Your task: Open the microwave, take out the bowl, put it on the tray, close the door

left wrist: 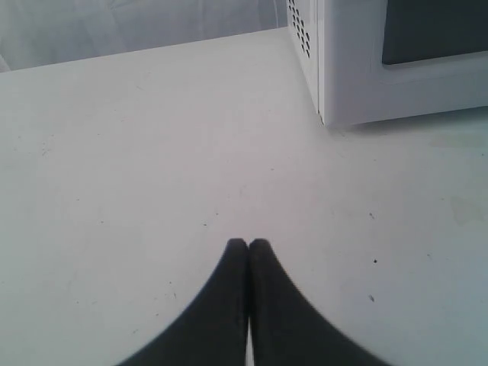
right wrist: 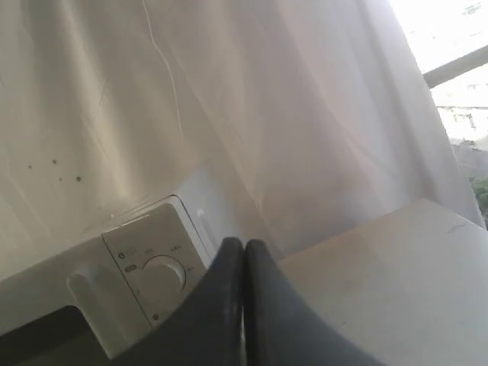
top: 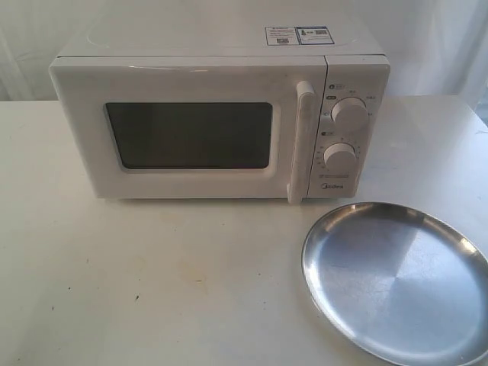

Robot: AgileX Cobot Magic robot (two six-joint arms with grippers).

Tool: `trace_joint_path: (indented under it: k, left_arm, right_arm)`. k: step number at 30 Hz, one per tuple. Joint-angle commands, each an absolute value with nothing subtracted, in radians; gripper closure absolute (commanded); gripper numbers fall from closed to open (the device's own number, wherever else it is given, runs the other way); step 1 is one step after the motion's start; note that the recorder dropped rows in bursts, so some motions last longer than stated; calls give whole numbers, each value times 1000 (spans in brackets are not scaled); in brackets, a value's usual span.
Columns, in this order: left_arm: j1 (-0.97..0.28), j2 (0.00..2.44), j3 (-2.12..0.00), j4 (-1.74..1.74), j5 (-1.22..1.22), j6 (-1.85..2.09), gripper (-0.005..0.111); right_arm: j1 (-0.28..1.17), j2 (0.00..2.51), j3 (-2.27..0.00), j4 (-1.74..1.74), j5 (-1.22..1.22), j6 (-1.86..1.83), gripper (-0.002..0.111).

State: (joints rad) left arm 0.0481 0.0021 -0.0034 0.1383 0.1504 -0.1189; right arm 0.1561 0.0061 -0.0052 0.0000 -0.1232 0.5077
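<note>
The white microwave (top: 221,122) stands at the back of the table with its door (top: 183,133) closed and the vertical bar handle (top: 300,141) at the door's right edge. The bowl is hidden. The silver tray (top: 396,278) lies empty at the front right. Neither arm shows in the exterior view. My left gripper (left wrist: 248,244) is shut with nothing in it, raised over the bare tabletop, with the microwave's corner (left wrist: 343,84) ahead of it. My right gripper (right wrist: 244,244) is shut and empty, raised, with the upper knob (right wrist: 164,278) and handle (right wrist: 95,309) beyond it.
Two round knobs (top: 350,114) sit on the control panel right of the door. The white table (top: 152,282) stretches in front of the microwave. A white curtain (right wrist: 229,99) hangs behind the microwave. The tray runs past the exterior view's right and bottom edges.
</note>
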Motion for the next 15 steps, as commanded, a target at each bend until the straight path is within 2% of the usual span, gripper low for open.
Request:
trace_joint_path:
  k: [1,10,15]
  left_arm:
    - [47,0,0,135,149,-125,107]
    - [47,0,0,135,149,-125,107]
    - [47,0,0,135,149,-125,107]
  right_arm:
    - [151,0,0,0,-141,545,108]
    - [151,0,0,-20,-299,662,108]
    - [151,4,-39,-410,-531,966,108]
